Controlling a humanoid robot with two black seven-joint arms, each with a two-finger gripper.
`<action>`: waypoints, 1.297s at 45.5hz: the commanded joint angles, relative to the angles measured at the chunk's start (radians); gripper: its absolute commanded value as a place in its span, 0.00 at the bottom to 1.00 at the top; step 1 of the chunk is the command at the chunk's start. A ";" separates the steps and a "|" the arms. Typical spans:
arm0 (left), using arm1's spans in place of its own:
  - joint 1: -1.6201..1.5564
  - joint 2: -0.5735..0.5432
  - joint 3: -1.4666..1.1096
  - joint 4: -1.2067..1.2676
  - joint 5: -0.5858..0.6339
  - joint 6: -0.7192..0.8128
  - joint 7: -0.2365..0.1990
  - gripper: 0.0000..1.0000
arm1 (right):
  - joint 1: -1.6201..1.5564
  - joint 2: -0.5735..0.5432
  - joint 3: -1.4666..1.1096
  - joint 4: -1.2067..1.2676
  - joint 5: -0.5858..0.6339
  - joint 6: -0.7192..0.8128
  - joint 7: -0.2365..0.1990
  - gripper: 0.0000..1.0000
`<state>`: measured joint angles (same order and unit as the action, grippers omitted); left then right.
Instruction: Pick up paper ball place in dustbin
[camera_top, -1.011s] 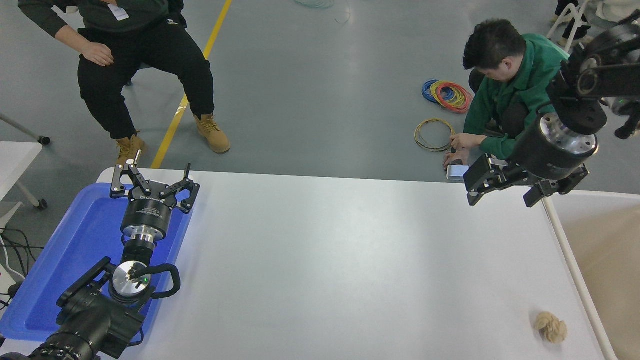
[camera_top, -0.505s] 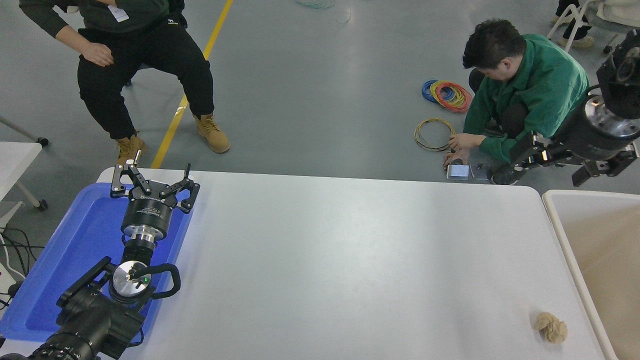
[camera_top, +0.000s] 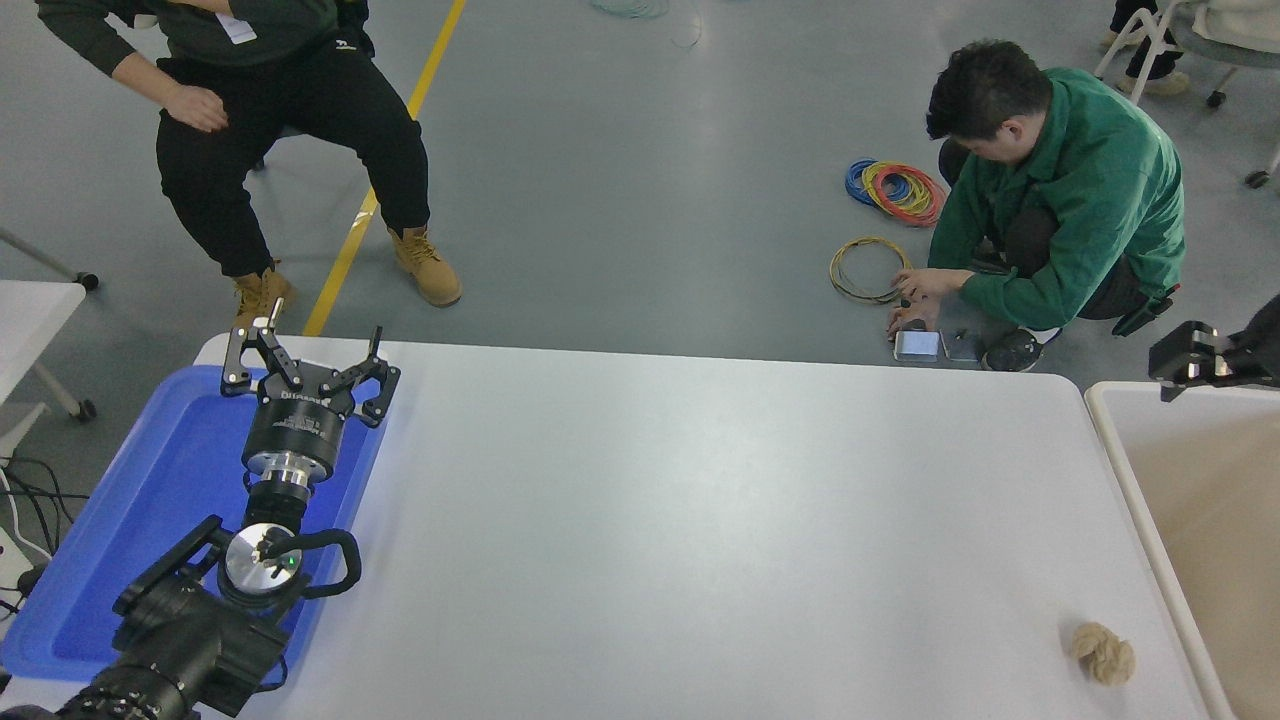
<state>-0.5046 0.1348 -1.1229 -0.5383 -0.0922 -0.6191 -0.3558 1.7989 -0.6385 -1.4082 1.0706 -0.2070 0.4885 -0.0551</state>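
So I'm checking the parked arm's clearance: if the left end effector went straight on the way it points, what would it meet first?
The left end effector points away over the blue tray's far rim. Nothing on the table lies ahead; past the edge there is a seated person, though depth is unclear.

Layout, head view.
Paper ball (camera_top: 1102, 653) on table (camera_top: 700, 520), near right corner, just left of dustbin (camera_top: 1135, 480), which stands off table's right edge. Tray (camera_top: 170, 470) on table's left end, left gripper (camera_top: 305, 370) above its far edge. Right gripper (camera_top: 1190, 360) over dustbin's far rim.
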 joint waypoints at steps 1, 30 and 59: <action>0.000 0.000 0.000 0.000 0.000 -0.001 0.000 1.00 | -0.124 -0.090 0.021 0.011 -0.002 -0.079 0.003 1.00; 0.000 0.000 0.000 0.000 0.000 -0.001 0.000 1.00 | -0.461 -0.159 0.374 0.023 -0.005 -0.110 0.003 1.00; 0.000 0.000 0.000 0.000 0.000 -0.001 0.000 1.00 | -0.613 -0.098 0.500 -0.003 -0.014 -0.209 0.004 1.00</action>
<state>-0.5047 0.1349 -1.1229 -0.5384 -0.0920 -0.6188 -0.3558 1.2454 -0.7680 -0.9604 1.0758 -0.2169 0.3148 -0.0506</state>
